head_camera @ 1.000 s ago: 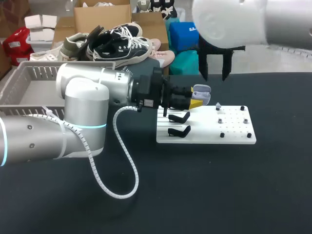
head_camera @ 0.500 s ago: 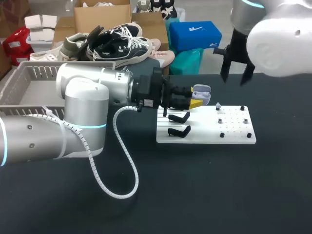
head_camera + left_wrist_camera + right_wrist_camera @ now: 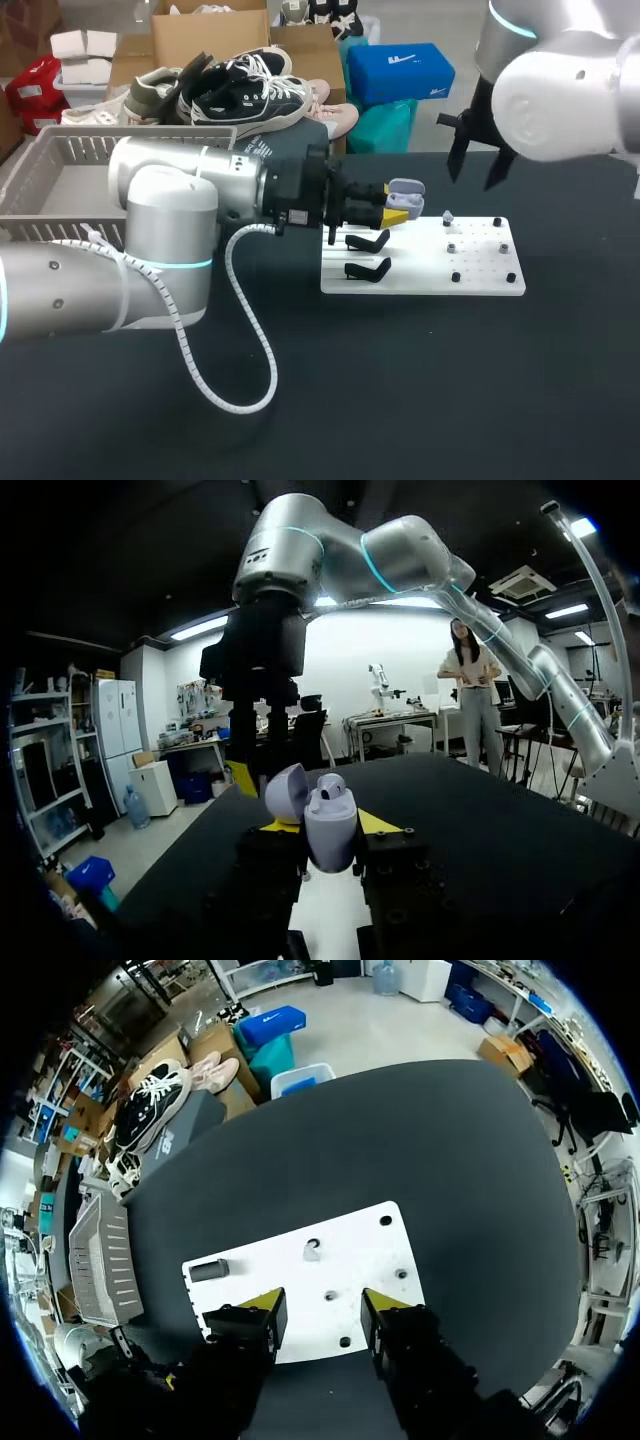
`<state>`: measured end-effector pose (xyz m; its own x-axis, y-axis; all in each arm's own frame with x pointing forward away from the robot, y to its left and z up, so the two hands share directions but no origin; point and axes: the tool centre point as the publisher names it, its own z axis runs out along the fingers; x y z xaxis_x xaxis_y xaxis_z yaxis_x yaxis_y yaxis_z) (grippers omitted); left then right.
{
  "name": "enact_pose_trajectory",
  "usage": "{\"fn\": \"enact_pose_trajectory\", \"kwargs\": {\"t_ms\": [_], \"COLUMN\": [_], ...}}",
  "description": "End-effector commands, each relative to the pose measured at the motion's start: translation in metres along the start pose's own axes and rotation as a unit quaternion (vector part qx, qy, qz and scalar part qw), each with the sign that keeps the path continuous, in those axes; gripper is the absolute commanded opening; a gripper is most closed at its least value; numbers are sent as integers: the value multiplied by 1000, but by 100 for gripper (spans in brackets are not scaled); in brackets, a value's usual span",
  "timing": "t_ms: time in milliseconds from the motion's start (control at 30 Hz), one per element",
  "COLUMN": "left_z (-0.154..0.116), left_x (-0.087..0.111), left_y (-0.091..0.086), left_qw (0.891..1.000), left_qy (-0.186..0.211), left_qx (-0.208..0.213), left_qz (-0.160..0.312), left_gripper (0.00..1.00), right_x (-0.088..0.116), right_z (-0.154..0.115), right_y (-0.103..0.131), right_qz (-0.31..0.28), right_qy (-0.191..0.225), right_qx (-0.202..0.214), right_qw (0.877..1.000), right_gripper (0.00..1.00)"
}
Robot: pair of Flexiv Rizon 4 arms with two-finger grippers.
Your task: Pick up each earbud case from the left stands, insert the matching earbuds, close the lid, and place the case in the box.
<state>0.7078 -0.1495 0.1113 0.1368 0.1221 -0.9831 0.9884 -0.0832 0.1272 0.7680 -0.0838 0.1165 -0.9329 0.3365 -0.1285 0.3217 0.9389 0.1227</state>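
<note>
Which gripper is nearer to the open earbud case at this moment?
Left. The left gripper holds the earbud case between its fingers, above the white board. The right gripper hangs open, well apart from the case and higher up.

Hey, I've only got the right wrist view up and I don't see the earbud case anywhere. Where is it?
Observer: The pale lilac plastic earbud case is clamped in the left gripper, held off the table by the stand end of the white pegged board.
Operator: Is it open?
Observer: Yes, the left wrist view shows its lid hinged back.
Operator: Anything on the stands?
Observer: No, in the head view the two black stands are both bare.
</note>
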Motion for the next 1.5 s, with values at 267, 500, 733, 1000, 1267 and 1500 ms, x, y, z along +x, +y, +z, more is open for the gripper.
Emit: {"fn": "enact_pose_trajectory", "kwargs": {"t_ms": [267,500,733,1000,1267,1500], "left_z": [-8,-8,-8,-8,-8,-8], "left_x": [-1,-1,-1,-1,-1,-1], "left_y": [-9,-9,-9,-9,-9,-9], "left_qw": [1000,1000,1000,1000,1000,1000], "left_qy": [-5,-5,-5,-5,-5,-5], "left_qx": [-18,-18,-18,-18,-18,-18], "left_qz": [4,4,4,4,4,4], "left_gripper": [0,0,0,0,0,0], "right_x": [-5,3,8,14,14,11], "right_z": [38,53,65,73,75,80], "right_y": [12,13,12,10,6,7], "right_qz": [0,-20,-26,-19,5,30], "right_qy": [38,33,18,-7,-27,-36], "right_qx": [20,21,14,8,-1,-7], "right_qw": [999,999,999,1000,1000,999], "right_gripper": [45,46,45,42,43,43]}}
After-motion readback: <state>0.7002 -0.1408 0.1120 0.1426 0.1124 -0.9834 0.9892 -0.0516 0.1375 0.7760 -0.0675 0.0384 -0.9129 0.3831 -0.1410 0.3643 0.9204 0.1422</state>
